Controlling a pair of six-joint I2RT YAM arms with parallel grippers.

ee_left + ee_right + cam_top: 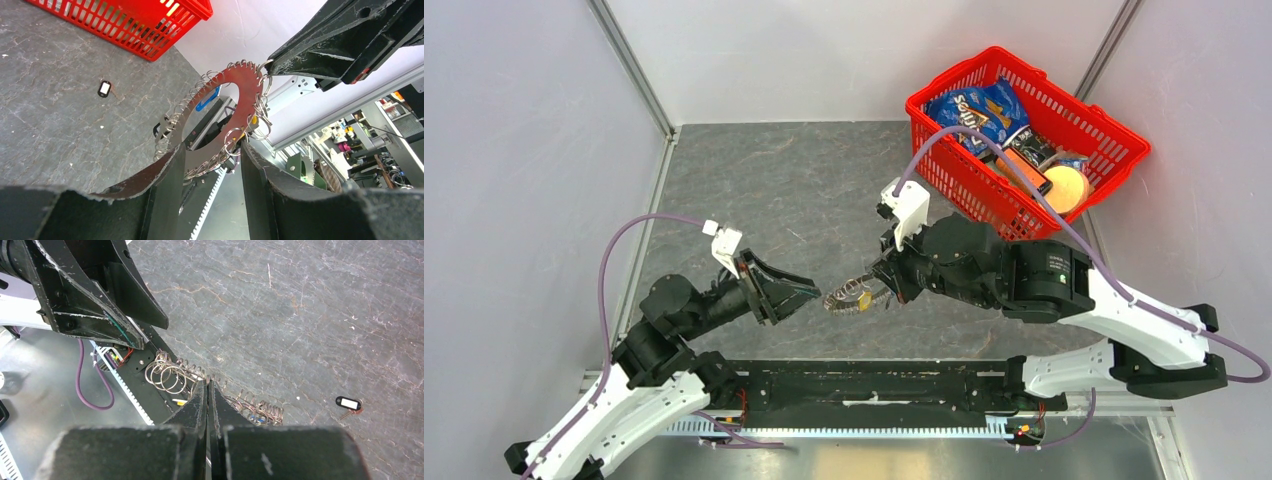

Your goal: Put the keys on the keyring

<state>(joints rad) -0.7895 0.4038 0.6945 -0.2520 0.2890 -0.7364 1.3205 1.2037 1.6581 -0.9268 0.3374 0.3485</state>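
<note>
The keyring (250, 87) is a flat disc with a big hole and many wire loops round its rim; it hangs tilted above the table between the two arms (849, 297). My right gripper (207, 383) is shut on its rim, seen at the upper right in the left wrist view (266, 69). My left gripper (212, 162) is open, with the ring's lower edge just beyond its fingertips, close to the left finger (165, 190). A blue tag (207, 98) and a yellow one (253, 120) hang on the ring. A black key tag (348, 403) lies alone on the table (104, 88).
A red basket (1024, 130) with snack packs stands at the back right, its wall also in the left wrist view (125, 25). The black base rail (874, 385) runs along the near edge under the ring. White walls close in both sides.
</note>
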